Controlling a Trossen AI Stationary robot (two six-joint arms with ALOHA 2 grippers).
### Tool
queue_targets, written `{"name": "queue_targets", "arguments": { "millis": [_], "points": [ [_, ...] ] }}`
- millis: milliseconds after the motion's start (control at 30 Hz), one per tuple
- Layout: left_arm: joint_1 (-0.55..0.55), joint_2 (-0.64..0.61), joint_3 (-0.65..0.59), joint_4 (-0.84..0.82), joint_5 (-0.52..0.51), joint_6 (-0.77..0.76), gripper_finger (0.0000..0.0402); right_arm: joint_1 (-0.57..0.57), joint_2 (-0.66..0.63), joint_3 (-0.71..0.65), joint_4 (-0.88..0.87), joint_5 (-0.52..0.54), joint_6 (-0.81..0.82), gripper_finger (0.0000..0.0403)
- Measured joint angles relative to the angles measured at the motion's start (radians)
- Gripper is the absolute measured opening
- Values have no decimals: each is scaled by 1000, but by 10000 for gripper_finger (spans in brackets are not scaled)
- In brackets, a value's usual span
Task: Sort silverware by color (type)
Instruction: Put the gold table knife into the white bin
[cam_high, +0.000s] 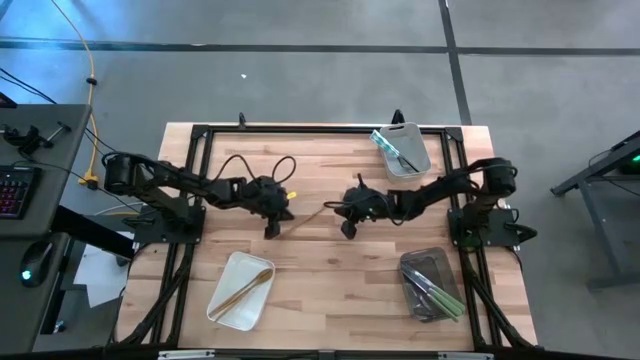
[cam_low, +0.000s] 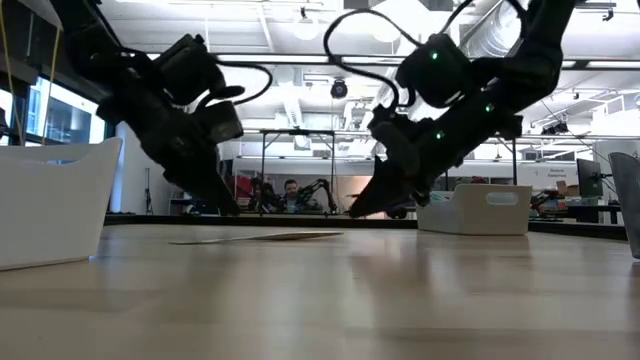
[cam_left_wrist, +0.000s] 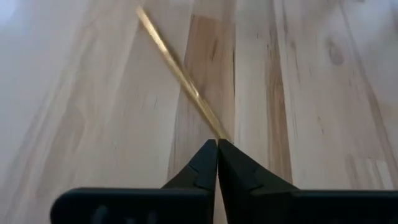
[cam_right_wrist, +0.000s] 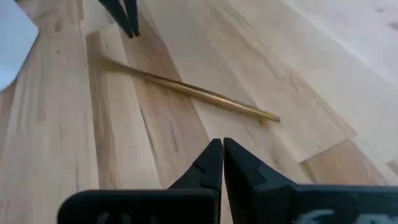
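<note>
Seen from above: left claw (cam_high: 272, 231) and right claw (cam_high: 347, 230) both near mid-surface, pointing toward each other, with a slim gold piece of silverware (cam_high: 307, 217) lying slantwise between them on the pale wooden surface (cam_high: 330, 280).

Only in the left wrist view: left claw (cam_left_wrist: 217, 144) closed tight, its tips meeting at the near end of the gold piece (cam_left_wrist: 177, 68); whether pinched or merely touched, cannot tell.

Only in the right wrist view: right claw (cam_right_wrist: 222, 143) closed with nothing in it, just short of the gold piece (cam_right_wrist: 189, 89), which lies flat; left claw tips at its far end.

Low view: gold piece (cam_low: 255, 237) a thin streak on the surface, type not readable.

Behind the left claw, near the front edge: white rectangular tray (cam_high: 240, 289) with gold pieces. Behind the right claw, front corner: grey tray (cam_high: 432, 285) with green-handled pieces. Beyond the right claw, far edge: pale tray (cam_high: 404, 149) with blue-handled pieces. Bare wood around both claws.
</note>
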Motion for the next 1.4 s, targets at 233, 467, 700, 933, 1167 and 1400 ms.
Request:
{"name": "queue_targets", "arguments": {
  "millis": [233,467,700,933,1167,1400],
  "points": [
    [-7,0,-11,-11,-42,-10,1,-51,29,1,6,-70,0,0],
    [-7,29,-11,-44,-81,-18,0,-90,33,2,1,-158,-7,0],
    [-6,38,-12,42,-105,-18,0,-90,35,2,1,-54,-24,0],
    [-11,34,39,48,-44,-14,1,-67,63,2,0,-75,-5,0],
    [-16,34,57,43,-13,18,33,-16,75,2,8,-68,28,0],
    [-36,35,57,57,6,89,96,25,76,2,11,-73,52,0]
  ]
}}
